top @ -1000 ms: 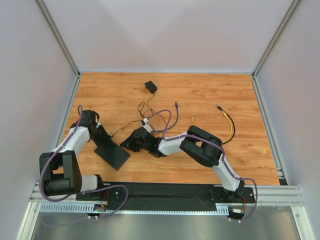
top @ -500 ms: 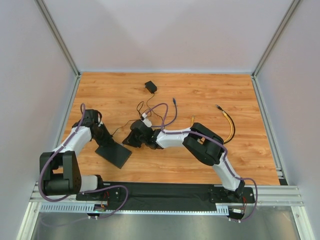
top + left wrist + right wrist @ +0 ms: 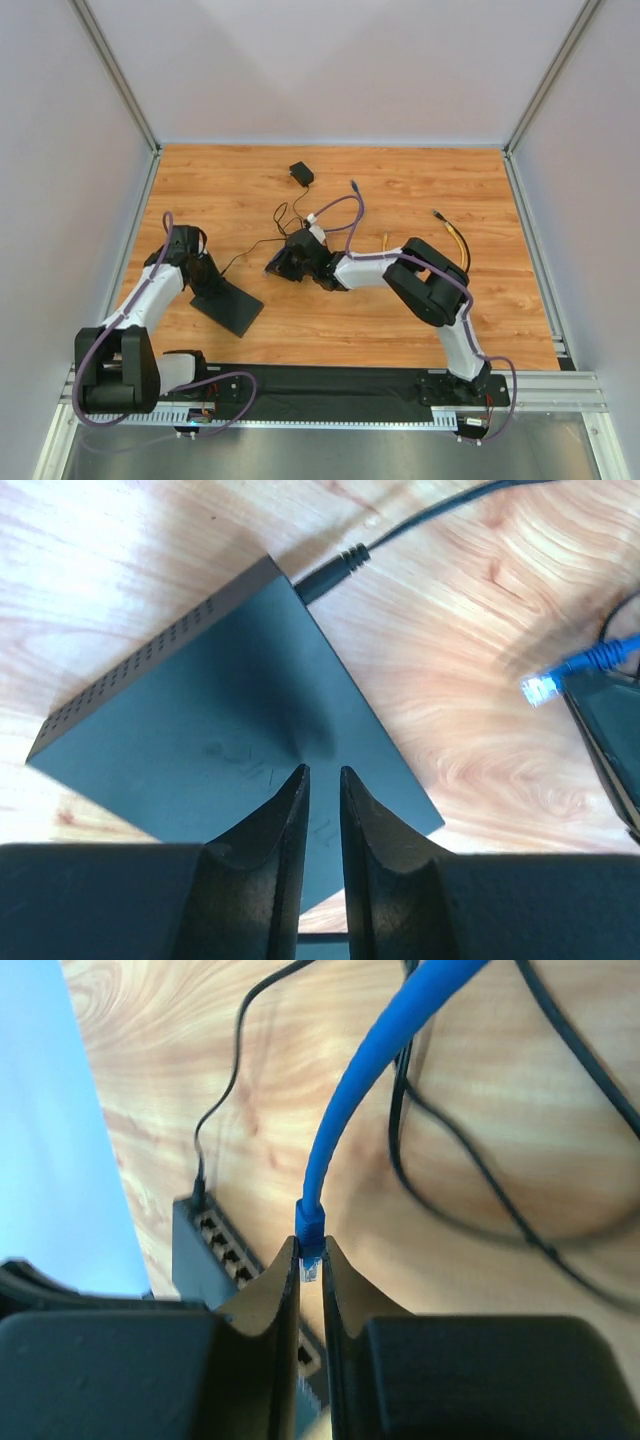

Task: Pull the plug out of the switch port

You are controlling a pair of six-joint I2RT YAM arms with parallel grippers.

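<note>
My right gripper (image 3: 310, 1248) pinches the blue cable's clear plug (image 3: 311, 1262) free of the flat matte-black switch box (image 3: 230, 710); pull done, I'd say. My left gripper (image 3: 322, 772) hovers above, nearly closed.

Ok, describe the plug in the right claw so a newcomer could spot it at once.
On the wooden table, find the flat black switch by the left arm. Just right of it the right claw pinches the plug, clear of the switch. It is the small transparent clip ending a blue cable, unlike the thin black leads and yellow cable nearby.
</note>
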